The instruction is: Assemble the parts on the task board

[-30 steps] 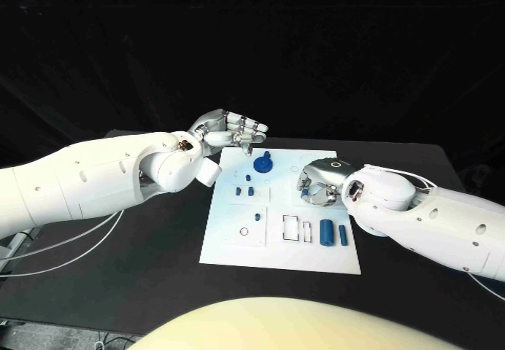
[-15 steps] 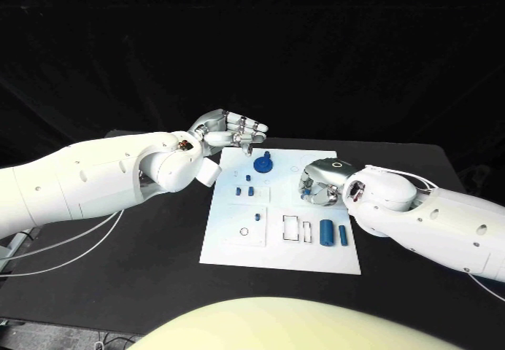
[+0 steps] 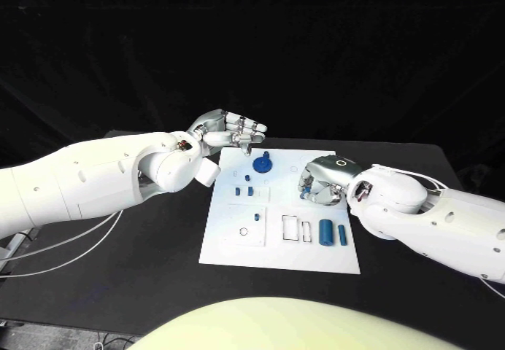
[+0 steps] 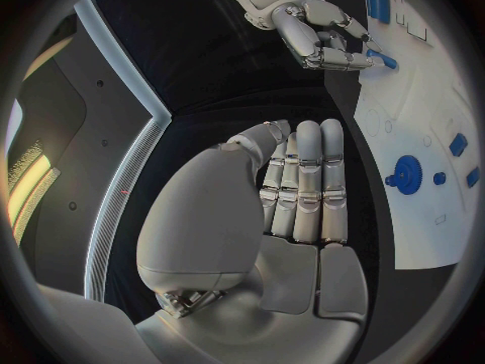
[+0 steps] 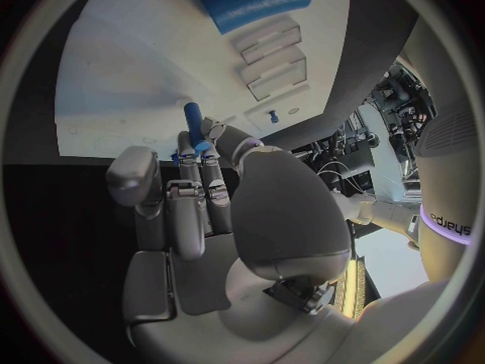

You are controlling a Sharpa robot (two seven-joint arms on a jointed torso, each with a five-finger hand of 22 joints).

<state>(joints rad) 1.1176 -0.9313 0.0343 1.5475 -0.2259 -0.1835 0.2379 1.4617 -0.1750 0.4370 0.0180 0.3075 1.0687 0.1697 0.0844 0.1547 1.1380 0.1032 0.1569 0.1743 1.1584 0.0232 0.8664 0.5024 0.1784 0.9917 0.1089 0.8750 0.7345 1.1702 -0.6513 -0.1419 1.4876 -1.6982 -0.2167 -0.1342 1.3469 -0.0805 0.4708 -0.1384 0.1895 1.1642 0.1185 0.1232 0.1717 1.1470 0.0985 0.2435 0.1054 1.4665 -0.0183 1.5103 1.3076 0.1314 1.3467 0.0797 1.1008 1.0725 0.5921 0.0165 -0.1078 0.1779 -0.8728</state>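
Observation:
The white task board [image 3: 279, 248] lies mid-table. My right hand [image 3: 324, 182] hovers low over its right middle and pinches a small blue peg [image 5: 192, 123] between its fingertips; the left wrist view shows the same peg [image 4: 382, 57] just above the board [image 4: 424, 121]. My left hand [image 3: 228, 131] hangs raised over the board's far left corner with its fingers [image 4: 303, 182] straight, side by side, holding nothing. A blue gear [image 3: 263, 163] stands at the far end. Two blue cylinders [image 3: 333, 233] lie near the right edge.
Several small blue pegs [image 3: 244, 191] stand in the board's left half, one more [image 3: 257, 216] nearer me. Rectangular slots [image 3: 295, 229] sit left of the cylinders. A white housing is fixed at my left wrist. Black table surrounds the board.
My right hand has risen slightly over the board and closed its fingers on the peg. The left hand has stayed in place.

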